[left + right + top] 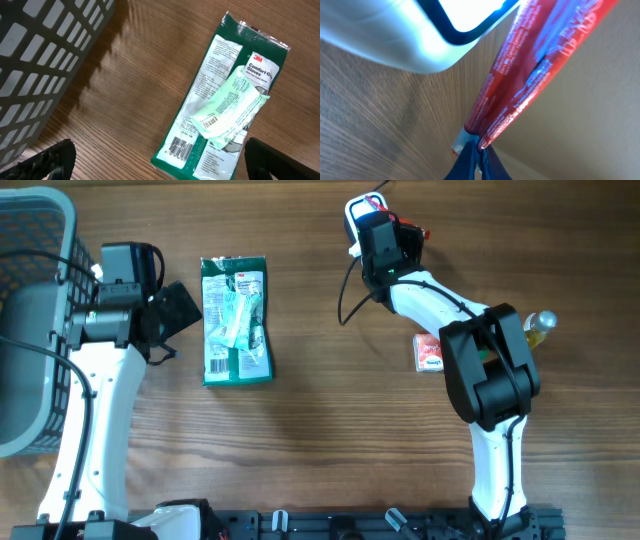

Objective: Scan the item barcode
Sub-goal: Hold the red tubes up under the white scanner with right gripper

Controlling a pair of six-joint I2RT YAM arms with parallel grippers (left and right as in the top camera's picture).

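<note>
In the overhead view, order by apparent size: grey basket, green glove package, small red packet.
1. grey basket, though cut by the frame edge
2. green glove package
3. small red packet, partly under the right arm

The left arm reaches forward, left gripper (172, 315) spread wide. The right arm bends at the elbow and stretches far forward, right gripper (477, 150) pinched on a red packet (530, 75).

Soft, even light filled the overhead view, shadows faint. In the left wrist view the basket (40, 55) threw a blurred shadow on the table (125, 115). The right wrist view was unfocused: the red packet (520, 85) smeared, a white device (395, 35), perhaps a scanner, glaring
</note>
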